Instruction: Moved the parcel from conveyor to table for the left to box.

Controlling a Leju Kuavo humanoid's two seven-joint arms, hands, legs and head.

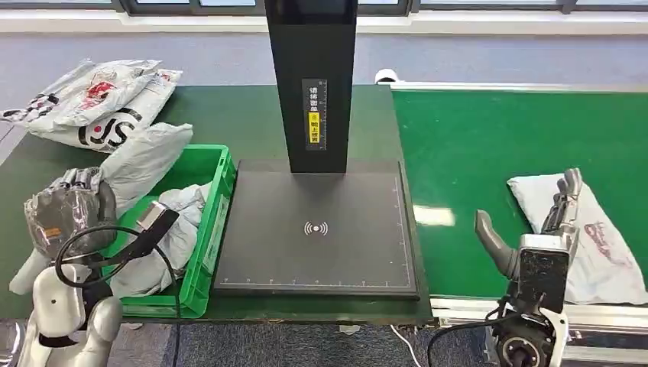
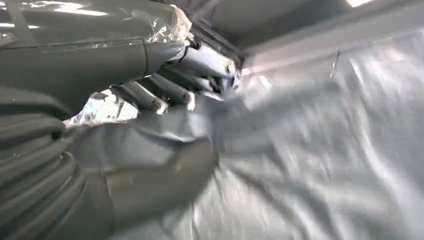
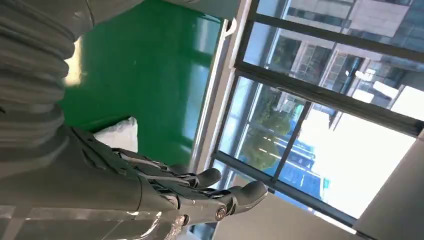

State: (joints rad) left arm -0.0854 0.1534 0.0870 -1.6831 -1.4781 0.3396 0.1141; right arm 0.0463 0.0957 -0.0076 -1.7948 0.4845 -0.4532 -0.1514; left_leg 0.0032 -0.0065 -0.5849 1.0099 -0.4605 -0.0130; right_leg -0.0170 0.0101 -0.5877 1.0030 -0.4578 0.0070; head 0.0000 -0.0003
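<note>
A white parcel point(image 1: 604, 248) lies on the green conveyor point(image 1: 489, 145) at the right. My right hand point(image 1: 546, 229) hovers over its near left part, fingers stretched forward and thumb spread wide, holding nothing. In the right wrist view the right hand point(image 3: 165, 185) is spread above a corner of the white parcel point(image 3: 120, 134). My left hand point(image 1: 70, 212) is at the left rim of the green box point(image 1: 206, 229) and holds a grey parcel point(image 1: 145, 159) that reaches over the box. In the left wrist view the fingers point(image 2: 170, 90) and thumb lie on either side of the grey parcel point(image 2: 300, 150).
A black scanner pad point(image 1: 317, 229) with a black post point(image 1: 312, 76) stands between the box and the conveyor. Several bagged parcels point(image 1: 92, 103) are piled at the table's back left. More grey parcels point(image 1: 172, 237) lie in the green box. A black cable point(image 1: 115, 252) loops by my left wrist.
</note>
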